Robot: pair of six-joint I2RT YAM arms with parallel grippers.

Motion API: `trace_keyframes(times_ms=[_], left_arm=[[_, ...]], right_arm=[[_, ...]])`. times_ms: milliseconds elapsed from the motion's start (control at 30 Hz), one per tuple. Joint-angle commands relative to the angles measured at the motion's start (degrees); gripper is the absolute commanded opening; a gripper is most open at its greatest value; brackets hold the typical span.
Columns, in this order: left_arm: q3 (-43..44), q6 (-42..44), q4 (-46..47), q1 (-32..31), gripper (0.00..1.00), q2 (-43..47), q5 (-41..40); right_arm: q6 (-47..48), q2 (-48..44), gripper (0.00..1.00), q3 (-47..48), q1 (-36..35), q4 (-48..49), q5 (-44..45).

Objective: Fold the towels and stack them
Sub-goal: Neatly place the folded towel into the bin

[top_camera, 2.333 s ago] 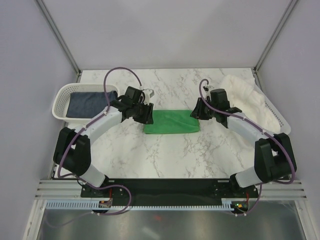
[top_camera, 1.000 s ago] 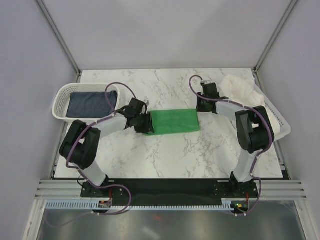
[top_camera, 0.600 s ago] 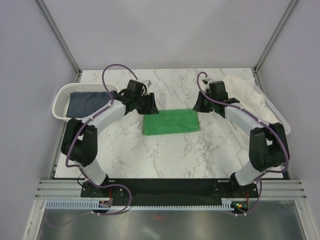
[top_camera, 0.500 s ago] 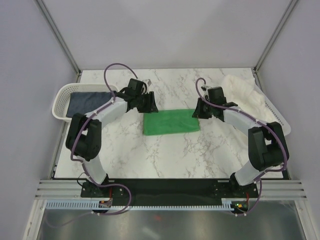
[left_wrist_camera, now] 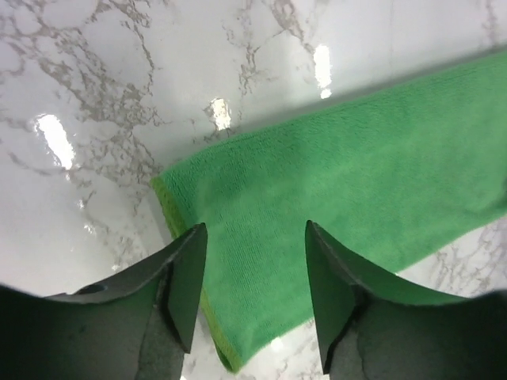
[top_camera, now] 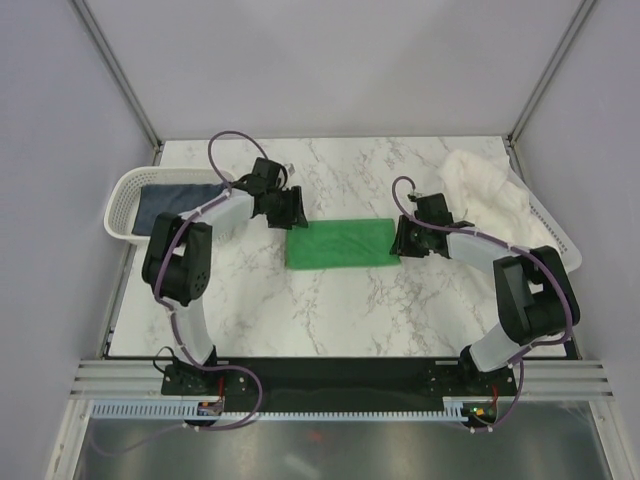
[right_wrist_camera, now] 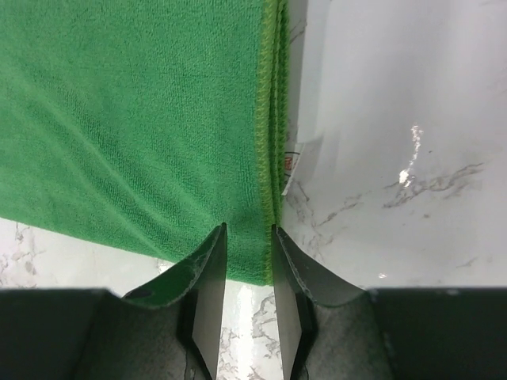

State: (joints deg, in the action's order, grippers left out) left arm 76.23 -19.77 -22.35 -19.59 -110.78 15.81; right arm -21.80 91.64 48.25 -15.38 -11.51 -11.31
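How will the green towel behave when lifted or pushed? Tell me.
Probably floppy: the green towel lies flat in folded layers, so a one-corner lift would likely let it sag and unfold. Likely light, being thin cloth. Pushed on the marble table, it may bunch rather than slide.

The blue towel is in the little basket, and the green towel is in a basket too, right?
Not quite. The blue towel is in the little basket, but the green towel is not in a basket. It lies flat on the marble table. The top external view shows it.
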Motion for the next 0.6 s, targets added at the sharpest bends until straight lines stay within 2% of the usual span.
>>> trace_keyframes(times_ms=[0, 67, 100, 267, 367, 567], left_arm=[[1.2, 5.1, -1.5, 0.6, 0.62, 10.2, -1.0], [-1.8, 5.6, -1.7, 0.9, 0.63, 12.3, -2.9], [-6.0, 5.2, -1.1, 1.0, 0.64, 13.9, -4.0], [-16.6, 3.3, 5.8, 2.5, 0.67, 13.8, -2.5], [-16.7, 3.3, 7.9, 3.8, 0.68, 11.2, 2.2], [-17.8, 2.7, 9.2, 3.9, 0.68, 7.4, 6.0]], right_arm=[[1.1, -0.9, 0.37, 0.4, 0.1, 1.3, 3.0], [1.2, -0.8, 0.37, 0.4, 0.1, 1.4, 2.6], [1.2, -0.9, 0.37, 0.2, 0.2, 1.6, 2.5], [1.6, -1.1, 0.37, 0.7, 0.2, 1.8, 1.5], [1.6, -1.7, 0.37, 0.5, 0.1, 1.9, 0.9], [1.2, -3.9, 0.38, 0.4, 0.2, 2.0, 0.9]])
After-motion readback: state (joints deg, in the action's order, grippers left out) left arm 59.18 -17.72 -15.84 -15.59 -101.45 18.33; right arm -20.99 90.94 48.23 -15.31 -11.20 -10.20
